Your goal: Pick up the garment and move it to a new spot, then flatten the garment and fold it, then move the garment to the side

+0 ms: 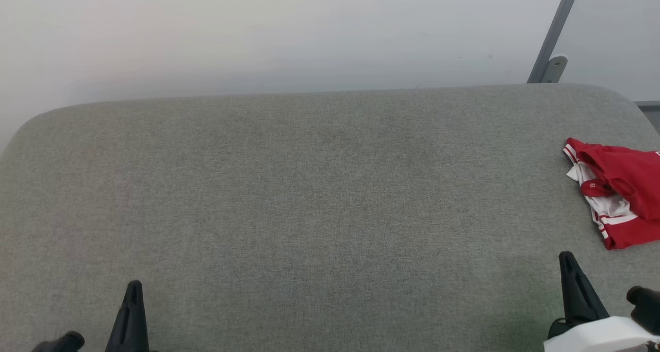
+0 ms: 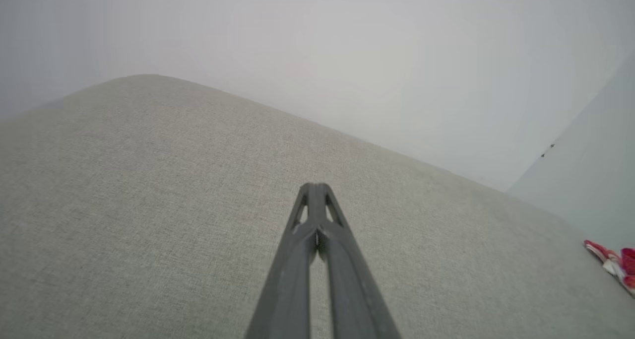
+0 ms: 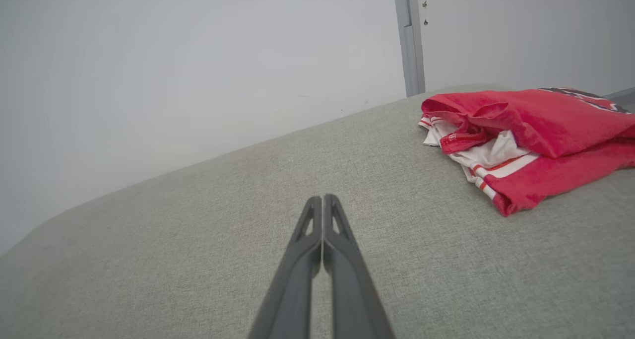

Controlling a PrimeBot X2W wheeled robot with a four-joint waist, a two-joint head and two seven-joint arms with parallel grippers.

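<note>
The head camera looks from above the near edge, forward and down over the grey fabric-covered tabletop (image 1: 309,187). It takes in the far edge, both rounded far corners and the pale wall (image 1: 258,32) behind. The left wrist camera sits low over the tabletop, tilted, facing along the left gripper (image 2: 315,187) toward the far edge and far left corner. The right wrist camera, equally low, faces along the right gripper (image 3: 323,200) toward the far edge. All three views share the garment (image 3: 536,125) at the right edge, closest in the right wrist view. The head and right wrist views also share a grey post (image 3: 408,36).
</note>
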